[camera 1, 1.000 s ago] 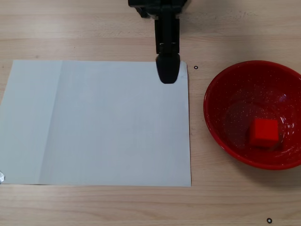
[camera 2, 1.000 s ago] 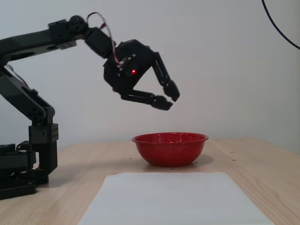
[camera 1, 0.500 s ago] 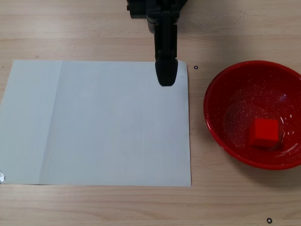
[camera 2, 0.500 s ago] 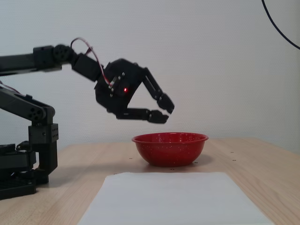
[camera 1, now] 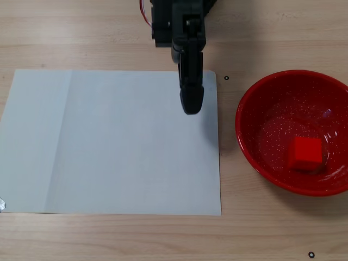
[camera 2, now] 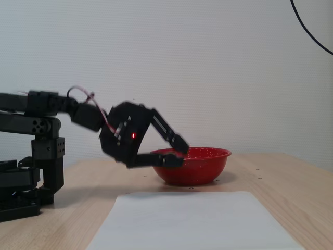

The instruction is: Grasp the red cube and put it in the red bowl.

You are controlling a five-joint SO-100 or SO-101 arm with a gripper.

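Looking down from above, the gripper point(camera 1: 191, 109) now reaches further over the white sheet of paper point(camera 1: 109, 141) than it did half a second ago; its dark tip was close to the top edge of the sheet before, and now it is clearly lower in the picture. More of the arm's body point(camera 1: 176, 24) also shows at the top edge, with a bit of red wire beside it. From this angle the fingers lie one over the other, so I cannot tell here how the jaws stand. The red cube point(camera 1: 305, 154) lies inside the red bowl point(camera 1: 250, 109), on the bottom and toward the right side of it, in the same place as in the earlier pictures. The cube is well apart from the gripper, to the right of it and a little lower in the picture, and nothing is between the fingers. The bowl stands on the wooden table point(camera 1: 81, 32), just to the right of the paper.

From the side, the difference is stronger: the arm point(camera 2: 47, 104) has come down a lot, and the gripper point(camera 2: 179, 152) (high above the bowl one second ago) is now at about the height of the bowl's rim point(camera 2: 208, 152), in front of its left part. The jaws are apart, the upper finger point(camera 2: 166, 133) sloping down and the lower one almost level, with nothing held. The cube is hidden behind the bowl's wall in this view. The paper point(camera 2: 192, 219) lies in the foreground.
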